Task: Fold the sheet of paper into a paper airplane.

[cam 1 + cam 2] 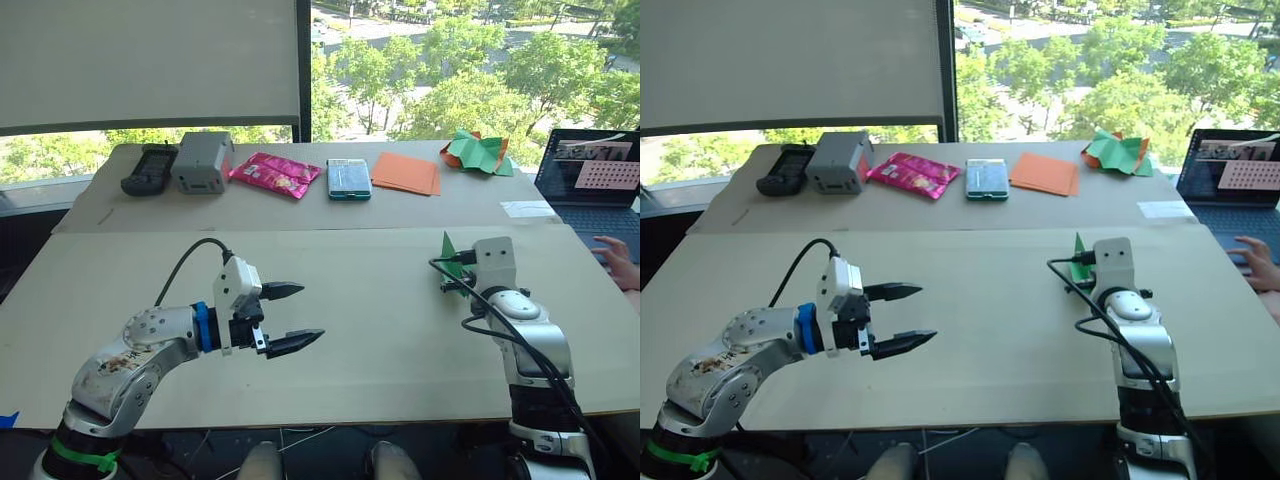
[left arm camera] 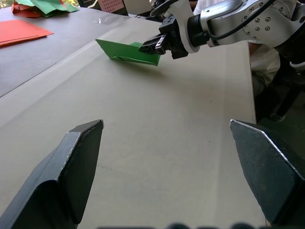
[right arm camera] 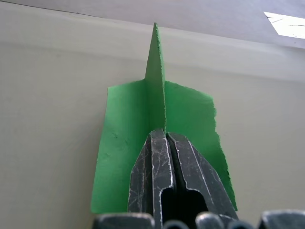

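Airplane (image 3: pixel 157 124) rear hidden under pinching right gripper (image 3: pixel 164 138); in head views mostly masked by that wrist; laptop (image 1: pixel 598 175) cut by frame edge; hand (image 1: pixel 620 262) likewise; labels on pink packet (image 1: pixel 274 173) too small to read.

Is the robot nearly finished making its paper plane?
It looks nearly done: the bright green paper airplane already has flat wings and a raised fin. The right gripper pinches that fin shut, with the wings on the beige table. The left gripper hangs open, apart. Only letting go seems left.
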`<state>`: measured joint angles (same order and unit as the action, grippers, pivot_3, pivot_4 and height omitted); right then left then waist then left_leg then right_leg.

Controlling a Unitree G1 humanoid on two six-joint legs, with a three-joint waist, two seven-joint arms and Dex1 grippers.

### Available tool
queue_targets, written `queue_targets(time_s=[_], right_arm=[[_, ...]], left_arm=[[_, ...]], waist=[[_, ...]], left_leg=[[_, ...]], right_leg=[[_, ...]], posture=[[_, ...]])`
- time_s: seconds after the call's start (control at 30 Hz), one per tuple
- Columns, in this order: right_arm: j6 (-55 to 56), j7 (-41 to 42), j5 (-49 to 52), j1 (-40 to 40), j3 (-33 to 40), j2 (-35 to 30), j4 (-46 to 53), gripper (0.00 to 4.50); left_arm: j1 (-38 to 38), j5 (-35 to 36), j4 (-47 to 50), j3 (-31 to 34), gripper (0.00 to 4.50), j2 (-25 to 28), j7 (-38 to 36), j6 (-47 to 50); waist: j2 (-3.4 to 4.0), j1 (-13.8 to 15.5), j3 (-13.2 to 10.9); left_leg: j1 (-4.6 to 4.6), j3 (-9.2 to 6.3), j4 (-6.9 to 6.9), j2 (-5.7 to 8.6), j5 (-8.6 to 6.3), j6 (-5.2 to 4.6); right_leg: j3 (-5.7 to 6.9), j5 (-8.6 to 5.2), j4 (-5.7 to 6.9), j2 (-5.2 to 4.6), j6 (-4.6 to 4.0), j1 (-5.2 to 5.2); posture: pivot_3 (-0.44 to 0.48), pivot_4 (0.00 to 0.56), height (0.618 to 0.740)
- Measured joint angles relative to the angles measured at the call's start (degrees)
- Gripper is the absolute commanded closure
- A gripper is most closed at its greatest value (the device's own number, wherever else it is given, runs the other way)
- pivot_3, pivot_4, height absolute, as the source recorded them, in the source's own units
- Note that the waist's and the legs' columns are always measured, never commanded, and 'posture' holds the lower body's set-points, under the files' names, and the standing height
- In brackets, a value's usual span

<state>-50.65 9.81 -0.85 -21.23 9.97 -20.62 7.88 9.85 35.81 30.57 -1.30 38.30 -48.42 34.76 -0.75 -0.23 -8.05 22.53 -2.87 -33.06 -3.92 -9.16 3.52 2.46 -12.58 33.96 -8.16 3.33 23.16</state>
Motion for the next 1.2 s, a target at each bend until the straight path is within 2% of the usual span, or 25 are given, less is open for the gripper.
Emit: queue_targets(time_s=[0.03,0.23,0.4,0.5,0.63,0.73,0.83,1.03,1.2], right_arm=[[0.04,0.10,0.02,0.01,-0.02,-0.06,-0.10,3.85],[0.30,1.23,1.65,0.56,0.34,-0.12,0.15,1.82],[2.02,5.31,5.73,0.52,1.70,-1.53,6.47,0.07],[4.48,12.49,11.85,1.65,1.44,-2.75,14.84,0.03],[6.70,19.98,17.54,5.48,-3.63,-4.14,22.41,0.03],[11.65,21.63,14.48,9.86,-11.67,-5.94,22.11,0.03],[15.13,20.99,11.79,11.19,-16.34,-5.42,19.49,0.03],[21.78,18.39,8.31,13.32,-17.40,-4.04,12.49,0.03],[23.53,18.23,8.36,13.34,-17.35,-3.30,11.80,0.03]], left_arm=[[-0.28,-0.23,-0.07,-0.06,0.00,0.00,-0.11,-0.22],[0.18,-0.68,-0.10,-0.11,0.00,0.00,-0.01,-0.47],[1.95,0.41,0.03,0.55,0.00,0.26,1.89,2.48],[1.98,0.35,-0.43,3.60,0.00,0.02,5.42,3.85],[1.96,-1.50,-4.41,8.40,0.00,-3.20,12.79,3.95],[-1.35,-4.37,-6.39,12.52,0.00,-6.47,19.36,2.67],[-4.75,-6.67,-7.61,14.16,0.00,-7.14,22.34,2.02],[-9.50,-9.19,-8.82,15.98,0.00,-8.71,24.38,-1.51],[-9.77,-9.22,-9.06,16.22,0.00,-9.61,24.83,-2.73]], waist=[[0.00,0.01,0.00],[0.02,0.05,-0.02],[0.05,0.06,-0.03],[0.04,-0.26,-0.04],[-0.01,-0.45,-0.06],[-0.02,-0.47,-0.06],[-0.04,-0.49,-0.07],[-0.07,0.49,-0.07],[-0.07,0.88,-0.07]], left_leg=[[-0.01,0.00,0.00,0.00,-0.03,0.05],[0.02,0.00,-0.01,0.01,-0.03,0.05],[0.14,-0.02,-0.01,0.02,0.06,-0.10],[0.07,-0.09,0.07,-0.01,0.05,-0.09],[-0.21,-0.13,0.10,-0.02,-0.22,0.27],[-0.12,-0.10,0.09,-0.01,-0.22,0.27],[-0.07,-0.07,0.06,-0.01,-0.22,0.28],[-0.04,-0.06,0.06,-0.01,-0.24,0.30],[-0.03,-0.06,0.06,-0.01,-0.24,0.31]], right_leg=[[0.00,0.00,-0.02,0.00,0.00,0.02],[0.00,0.00,-0.07,0.00,0.00,0.00],[-0.01,0.00,0.00,0.01,0.01,-0.02],[0.00,0.00,0.00,0.08,0.00,-0.05],[0.00,-0.02,-0.12,0.10,-0.02,-0.07],[0.00,-0.02,-0.41,0.10,-0.01,-0.10],[-0.01,-0.02,-0.45,0.10,-0.01,-0.05],[0.00,-0.02,-0.45,0.10,-0.01,-0.02],[0.00,-0.02,-0.49,0.10,-0.01,-0.01]], posture=[[0.000,0.150,0.706],[0.000,0.150,0.706],[0.000,0.150,0.706],[0.000,0.150,0.706],[0.000,0.150,0.706],[0.000,0.150,0.706],[0.000,0.150,0.706],[0.000,0.150,0.706],[0.000,0.150,0.706]])
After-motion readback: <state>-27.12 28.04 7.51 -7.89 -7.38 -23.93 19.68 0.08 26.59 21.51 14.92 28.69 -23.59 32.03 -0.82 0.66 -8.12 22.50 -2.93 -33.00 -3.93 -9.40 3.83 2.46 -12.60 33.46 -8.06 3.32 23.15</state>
